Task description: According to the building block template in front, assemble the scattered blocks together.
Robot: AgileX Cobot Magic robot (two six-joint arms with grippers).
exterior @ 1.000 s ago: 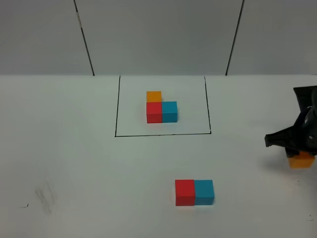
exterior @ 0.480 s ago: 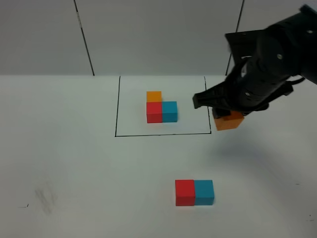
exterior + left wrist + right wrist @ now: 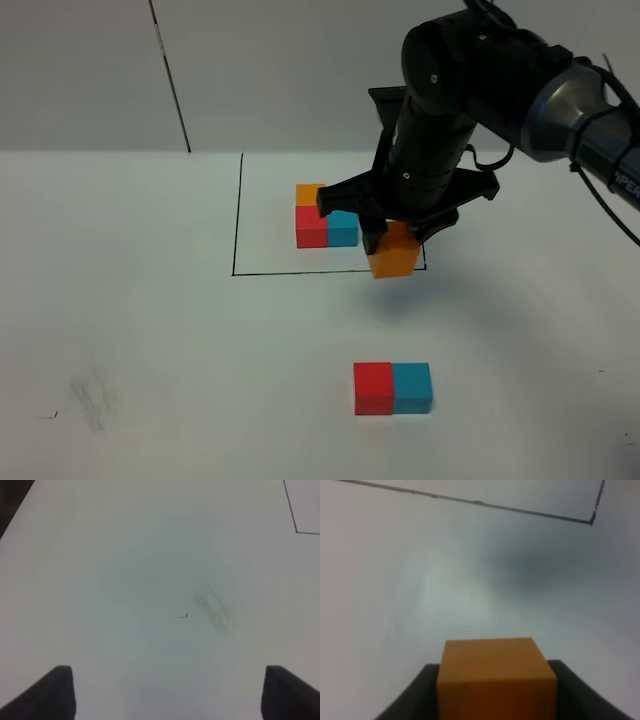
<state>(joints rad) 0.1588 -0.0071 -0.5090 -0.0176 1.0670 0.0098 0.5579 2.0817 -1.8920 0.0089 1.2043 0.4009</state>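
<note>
the right tool [image 3: 392,243] grips the orange block [image 3: 396,263] aloft; on the table below it the red block [image 3: 373,388] and blue block [image 3: 412,388] sit joined, so only orange seems left. the left tool [image 3: 165,695] gapes, empty.

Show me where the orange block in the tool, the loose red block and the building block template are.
orange block [image 3: 395,257]: exterior high view, its front face.
loose red block [image 3: 373,392]: exterior high view, its front face.
building block template [image 3: 313,228]: exterior high view, front face of its red cube.
</note>
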